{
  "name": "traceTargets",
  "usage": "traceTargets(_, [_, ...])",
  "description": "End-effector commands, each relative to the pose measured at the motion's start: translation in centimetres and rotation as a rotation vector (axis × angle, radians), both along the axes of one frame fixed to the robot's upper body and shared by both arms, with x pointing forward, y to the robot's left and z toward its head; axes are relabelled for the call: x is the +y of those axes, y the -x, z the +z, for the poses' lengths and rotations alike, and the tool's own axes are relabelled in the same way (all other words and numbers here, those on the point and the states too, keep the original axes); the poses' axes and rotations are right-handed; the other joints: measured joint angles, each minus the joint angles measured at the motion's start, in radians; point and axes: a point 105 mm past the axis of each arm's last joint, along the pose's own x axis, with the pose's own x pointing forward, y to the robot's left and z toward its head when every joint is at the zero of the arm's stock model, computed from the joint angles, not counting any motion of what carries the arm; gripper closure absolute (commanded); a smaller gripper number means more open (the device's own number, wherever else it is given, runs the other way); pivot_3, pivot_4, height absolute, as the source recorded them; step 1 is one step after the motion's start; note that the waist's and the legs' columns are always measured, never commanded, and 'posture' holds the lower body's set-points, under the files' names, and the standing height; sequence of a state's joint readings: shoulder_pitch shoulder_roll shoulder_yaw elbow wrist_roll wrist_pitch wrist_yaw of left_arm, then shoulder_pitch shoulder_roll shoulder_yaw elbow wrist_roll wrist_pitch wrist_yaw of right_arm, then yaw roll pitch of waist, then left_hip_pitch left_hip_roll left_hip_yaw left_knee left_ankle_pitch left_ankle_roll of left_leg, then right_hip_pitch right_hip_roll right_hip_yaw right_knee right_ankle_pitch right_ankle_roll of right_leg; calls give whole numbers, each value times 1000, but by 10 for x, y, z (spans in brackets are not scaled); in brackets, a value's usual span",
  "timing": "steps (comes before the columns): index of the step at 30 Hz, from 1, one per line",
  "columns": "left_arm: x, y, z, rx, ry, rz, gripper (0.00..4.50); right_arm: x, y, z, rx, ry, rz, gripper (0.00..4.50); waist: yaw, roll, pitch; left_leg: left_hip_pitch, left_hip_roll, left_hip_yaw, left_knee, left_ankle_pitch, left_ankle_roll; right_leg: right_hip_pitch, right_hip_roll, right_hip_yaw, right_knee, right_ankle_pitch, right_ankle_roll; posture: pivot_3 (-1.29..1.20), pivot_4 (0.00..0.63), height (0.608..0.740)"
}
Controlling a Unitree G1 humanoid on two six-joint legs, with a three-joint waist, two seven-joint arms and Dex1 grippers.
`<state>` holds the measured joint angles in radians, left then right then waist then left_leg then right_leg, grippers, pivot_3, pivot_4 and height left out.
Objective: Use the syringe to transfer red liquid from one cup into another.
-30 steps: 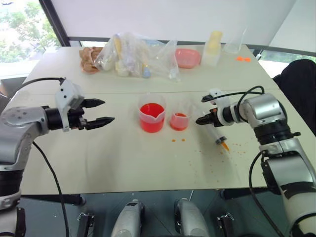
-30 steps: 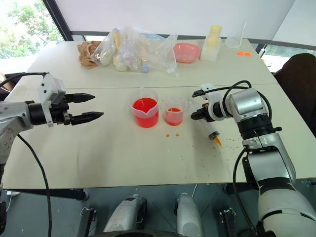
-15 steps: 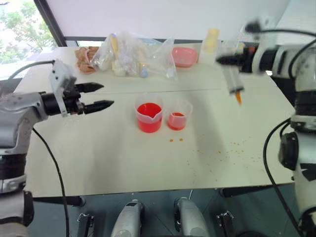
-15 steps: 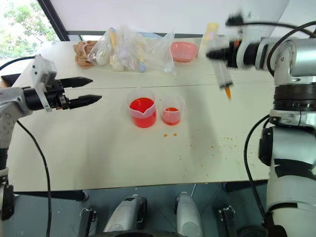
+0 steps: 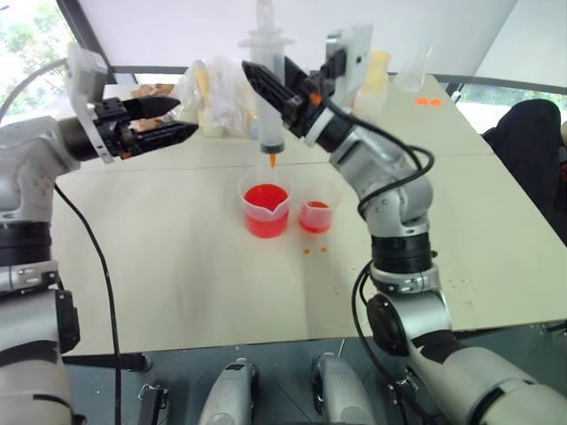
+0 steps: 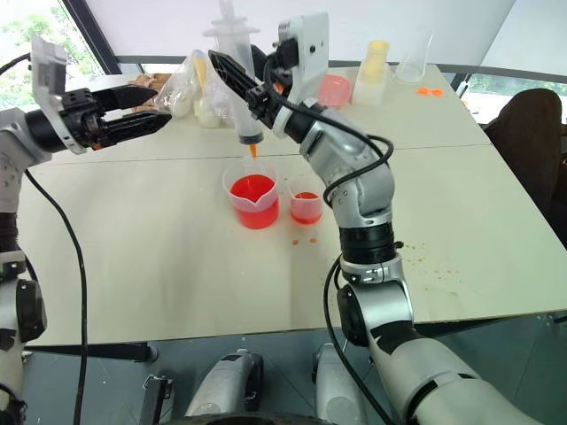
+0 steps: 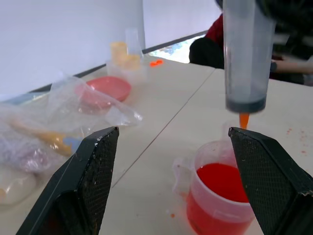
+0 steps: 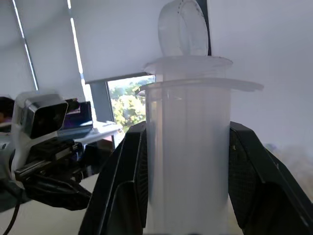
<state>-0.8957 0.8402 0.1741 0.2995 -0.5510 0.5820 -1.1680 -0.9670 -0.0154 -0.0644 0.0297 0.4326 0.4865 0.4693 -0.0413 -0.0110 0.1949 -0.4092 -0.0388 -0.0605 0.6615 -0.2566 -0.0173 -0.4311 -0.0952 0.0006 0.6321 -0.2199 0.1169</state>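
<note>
- While the left gripper [image 5: 182,119] hung above the far left part of the table [image 5: 177,274], its two black fingers stood wide apart with nothing between them, pointing toward the syringe.
- Behind it, at the back of the table, lay a clear plastic bag [image 5: 217,97] of pale odds and ends.
- The syringe [image 5: 268,93] stood upright in the air, white plunger at the top and orange tip [image 5: 272,161] pointing down, directly above the big cup and just clear of its rim.
- The right gripper [image 5: 270,93] was clamped on the syringe's barrel, a black finger pressed to each side, as the right wrist view showed plainly.
- The big cup [image 5: 267,209], the spouted one, sat near the middle of the table and held red liquid [image 5: 267,197] to roughly half its height.
- The small cup [image 5: 319,212] stood just beside it on the right, close but whether touching I could not tell, with a shallower pool of red in the bottom.
- A few orange drops [image 5: 314,251] dotted the table just in front of the small cup, and more specks [image 5: 461,283] lay well apart toward the right edge.
- At the back right stood a pink bowl [image 6: 332,88], a pale yellow bottle [image 6: 373,71] and a clear beaker [image 6: 413,57].
</note>
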Motion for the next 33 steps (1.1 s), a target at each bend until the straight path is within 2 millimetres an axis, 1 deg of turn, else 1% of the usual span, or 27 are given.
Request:
traceTargets(1, [3,9,30,-80,15,-24,737,9,7,-6,-44,-28,5,2979,-1,0,0,0,0,0,0,0,0,0,0,0,0,0,0,0,150,740])
traceTargets(3, [-2,11,39,-103,17,-47,737,14,5,-18,-38,-17,3,2979,-2,0,0,0,0,0,0,0,0,0,0,0,0,0,0,0,150,740])
traceTargets(6, [-14,12,50,-132,29,-93,737,18,0,-34,-30,9,-12,2979,-3,0,0,0,0,0,0,0,0,-1,1,0,0,0,0,0,150,740])
traceTargets(8, [-31,12,58,-153,65,-154,737,22,-2,-43,-24,24,-14,2979,-1,0,0,0,0,0,0,0,0,-1,1,0,0,0,0,0,150,740])
traceTargets(11, [-41,9,62,-165,87,-183,737,26,-3,-49,-26,32,-16,2979,-3,0,0,0,0,0,0,1,-1,0,1,0,0,0,0,0,150,740])
traceTargets(15, [-54,-5,58,-196,66,-181,737,30,-2,-50,-24,22,-12,2979,-4,0,0,0,0,0,0,1,-1,-1,2,0,1,0,0,0,150,740])
traceTargets(21, [-56,-24,46,-205,-11,-158,737,30,-1,-49,-25,11,-16,2979,-4,0,0,0,0,0,0,1,-2,-1,2,1,1,0,0,0,150,740])
traceTargets(27, [-50,-32,45,-199,-14,-147,737,29,1,-52,-14,4,-19,2979,-4,0,0,0,0,1,0,1,-2,-1,2,1,1,0,0,0,150,740])
traceTargets(33, [-60,-39,45,-215,-1,-160,737,34,6,-55,-9,10,2,2979,-2,0,0,0,0,1,0,1,-2,-1,2,1,1,0,0,0,150,740])
